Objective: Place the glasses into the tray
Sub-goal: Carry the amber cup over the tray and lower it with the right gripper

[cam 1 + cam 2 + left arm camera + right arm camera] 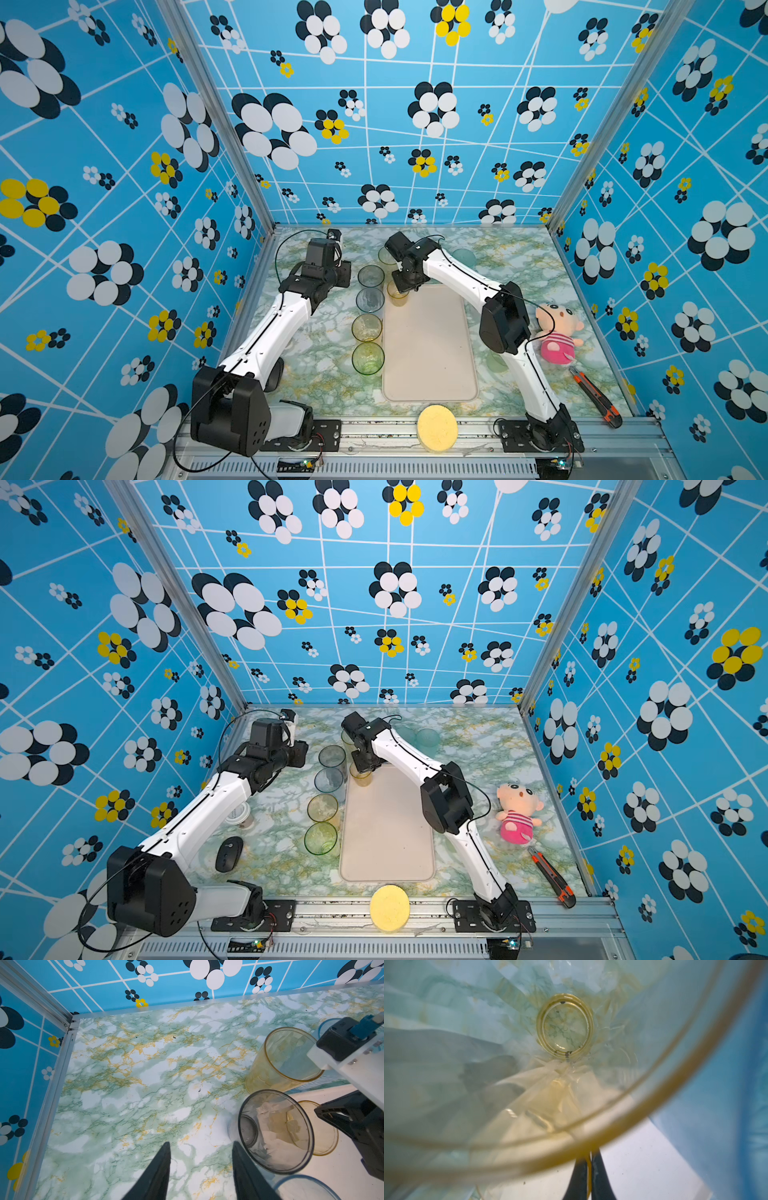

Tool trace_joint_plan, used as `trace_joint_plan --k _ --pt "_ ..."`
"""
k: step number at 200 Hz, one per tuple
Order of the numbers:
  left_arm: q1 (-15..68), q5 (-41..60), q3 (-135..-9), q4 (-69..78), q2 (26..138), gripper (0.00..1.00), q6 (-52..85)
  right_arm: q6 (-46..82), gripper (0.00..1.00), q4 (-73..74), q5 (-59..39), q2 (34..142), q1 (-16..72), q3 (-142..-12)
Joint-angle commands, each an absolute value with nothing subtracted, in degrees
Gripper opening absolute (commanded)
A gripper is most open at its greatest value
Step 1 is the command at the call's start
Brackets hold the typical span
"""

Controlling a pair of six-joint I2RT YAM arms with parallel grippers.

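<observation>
The pale cream tray (430, 353) lies mid-table. My right gripper (590, 1154) is shut on the rim of a short amber glass (398, 297) at the tray's far left corner. Whether that glass stands on the tray, I cannot tell. A column of glasses stands left of the tray: grey (370, 276), pale blue (370, 300), amber (367, 327) and green (368, 358). A tall amber glass (284, 1059) stands behind them. Teal glasses (463, 257) show past the right arm. My left gripper (201, 1145) hangs open over bare marble beside the grey glass (276, 1132), holding nothing.
A yellow sponge disc (437, 428) lies on the front rail. A pink plush toy (557, 332) and an orange utility knife (596, 399) are at the right. A black mouse (229, 854) and a white cup (241, 814) sit under the left arm. Walls enclose three sides.
</observation>
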State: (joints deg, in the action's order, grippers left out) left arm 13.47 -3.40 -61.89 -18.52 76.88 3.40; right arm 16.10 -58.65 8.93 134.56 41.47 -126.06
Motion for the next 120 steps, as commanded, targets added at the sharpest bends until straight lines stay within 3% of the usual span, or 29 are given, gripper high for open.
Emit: trace_joint_plan --k 1,50,120 --pt "12.9 -2.6 -62.8 -19.7 77.0 0.49 2.5 17.5 0.01 -57.1 9.7 135.4 40.9 -126.0" --pt "12.9 -2.3 -62.8 -19.7 77.2 0.49 2.5 17.8 0.04 -56.3 9.4 135.0 40.5 -125.1" --pt "12.9 -2.3 -62.8 -20.0 77.2 0.5 2.5 18.0 0.2 -56.0 8.4 134.4 40.4 -124.7"
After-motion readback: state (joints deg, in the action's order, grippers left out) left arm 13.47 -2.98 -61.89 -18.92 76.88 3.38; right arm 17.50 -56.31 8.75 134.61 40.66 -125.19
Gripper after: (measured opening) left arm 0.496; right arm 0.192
